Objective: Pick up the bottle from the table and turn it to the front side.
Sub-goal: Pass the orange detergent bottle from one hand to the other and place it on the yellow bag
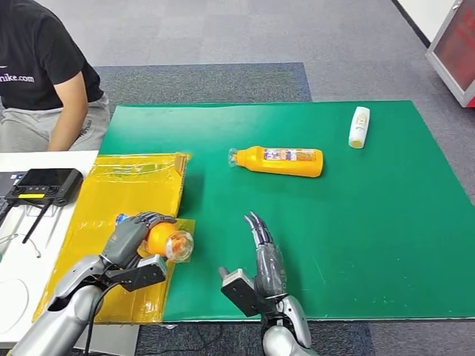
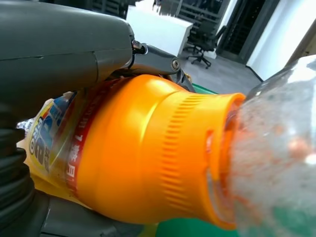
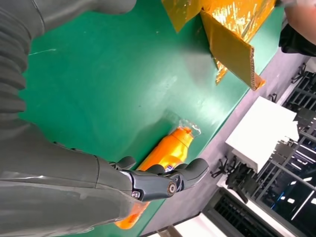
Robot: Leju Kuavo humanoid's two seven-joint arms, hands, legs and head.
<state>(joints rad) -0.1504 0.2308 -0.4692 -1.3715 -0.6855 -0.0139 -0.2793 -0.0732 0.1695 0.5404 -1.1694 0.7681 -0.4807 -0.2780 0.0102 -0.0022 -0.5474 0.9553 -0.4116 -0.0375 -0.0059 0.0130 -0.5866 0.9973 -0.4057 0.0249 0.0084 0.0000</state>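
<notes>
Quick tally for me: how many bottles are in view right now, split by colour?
Orange bottles: 2, one held in the left hand over the yellow sheet, orange bottle in hand, and one lying on the green mat, orange bottle on mat.
White bottles: 1, white bottle lying on the mat.
Total: 3 bottles.

Grey carpet floor [image 1: 224, 30] in lighter and darker tiles, darker patch just behind worktop. Green mat [image 1: 364, 245] covers worktop. White side table [image 1: 22, 222] at left edge, black handheld controller [image 1: 44, 185] with antenna on it. Seated person [image 1: 39, 74] in black shirt, grey trousers behind that table. Red-and-grey cabinet [image 1: 456, 44] at far right corner. Left wrist view: black office chair [image 2: 203, 42], white desk [image 2: 164, 29], bright pale wall [image 2: 283, 34].
</notes>
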